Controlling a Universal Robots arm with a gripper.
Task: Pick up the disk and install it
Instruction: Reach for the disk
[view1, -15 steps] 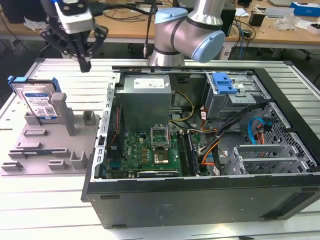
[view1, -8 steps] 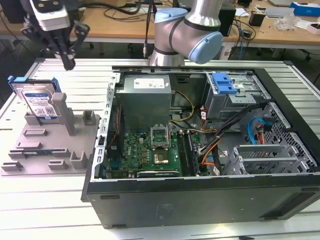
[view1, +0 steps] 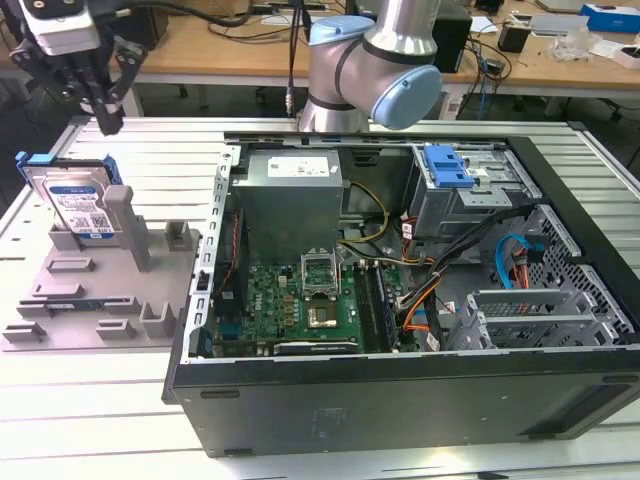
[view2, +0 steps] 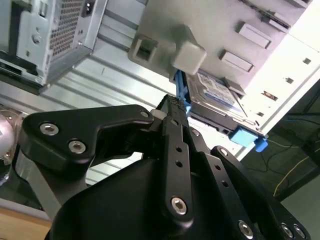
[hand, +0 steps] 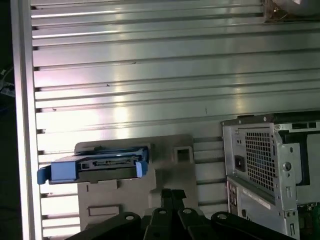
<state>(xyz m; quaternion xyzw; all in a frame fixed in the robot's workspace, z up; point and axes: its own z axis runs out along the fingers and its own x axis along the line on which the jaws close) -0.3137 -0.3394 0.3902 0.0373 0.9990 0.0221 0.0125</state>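
Observation:
The disk (view1: 80, 205) is a silver drive with a white-and-blue label in a bright blue frame. It leans upright against a post of the grey holder block (view1: 100, 290) at the exterior view's left. My gripper (view1: 107, 118) hangs above and just behind the disk, apart from it, with its black fingers shut together and nothing between them. In the second wrist view the joined fingertips (view2: 172, 106) point at the disk (view2: 215, 92) beside the holder's post (view2: 189, 54). The first wrist view has the disk (hand: 102, 165) edge-on in the holder (hand: 165, 175), beyond the fingertips (hand: 172, 194).
An open computer case (view1: 585, 250) lies on the ribbed metal table (view1: 90, 420), right of the holder. Inside are a motherboard (view1: 300, 295), a grey power supply (view1: 290, 190), cables and a drive bay with a blue clip (view1: 447, 165). The arm's base (view1: 370, 70) stands behind the case.

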